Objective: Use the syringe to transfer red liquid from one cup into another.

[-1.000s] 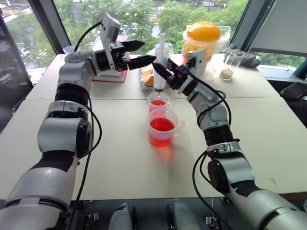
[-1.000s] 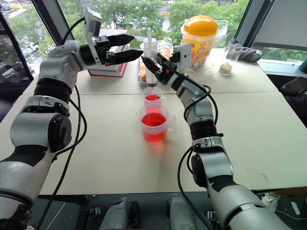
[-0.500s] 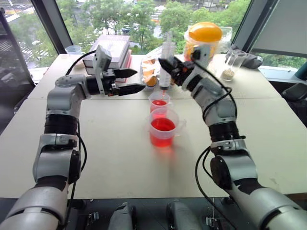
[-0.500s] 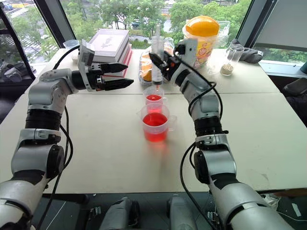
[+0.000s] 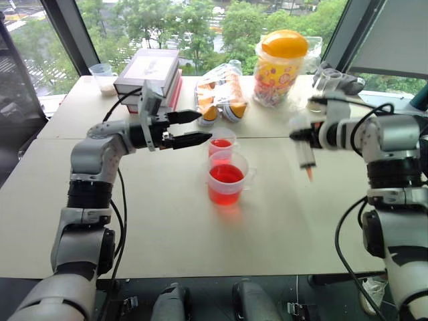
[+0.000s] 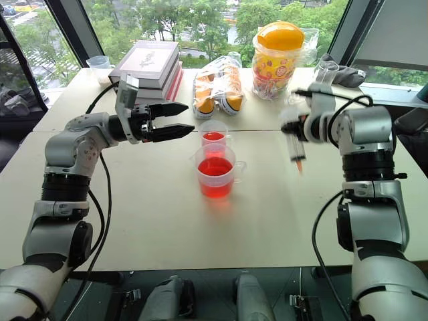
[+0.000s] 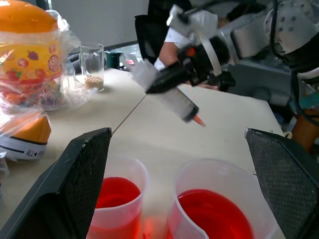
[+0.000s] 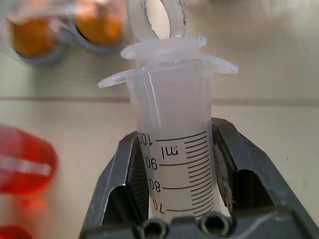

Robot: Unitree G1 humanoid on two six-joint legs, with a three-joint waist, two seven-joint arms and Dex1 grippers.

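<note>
The wide squat cup (image 5: pixel 227 178) holds red liquid (image 5: pixel 225 175) at the table's middle. Just behind it, close against it, the narrower cup (image 5: pixel 221 143) also holds some red. My right gripper (image 5: pixel 305 136) is shut on the barrel of the syringe (image 5: pixel 307 158), off to the right of both cups. The syringe hangs above bare table with its orange tip down. In the right wrist view the fingers (image 8: pixel 124 178) clamp the syringe (image 8: pixel 175 142) below its flange. My left gripper (image 5: pixel 202 126) stands open just left of the narrower cup, pointing at it, with nothing between its fingers (image 7: pixel 83 174).
Along the far edge stand a stack of books (image 5: pixel 150 69), a bag of orange items (image 5: pixel 221 93), an orange-lidded jar (image 5: pixel 281 58) and a glass with beige powder (image 7: pixel 92 65). A small cup (image 5: pixel 103 74) sits at the far left corner.
My right gripper swung the syringe from above the narrower cup out to the right and lower. My left gripper sank and drew back while staying open.
</note>
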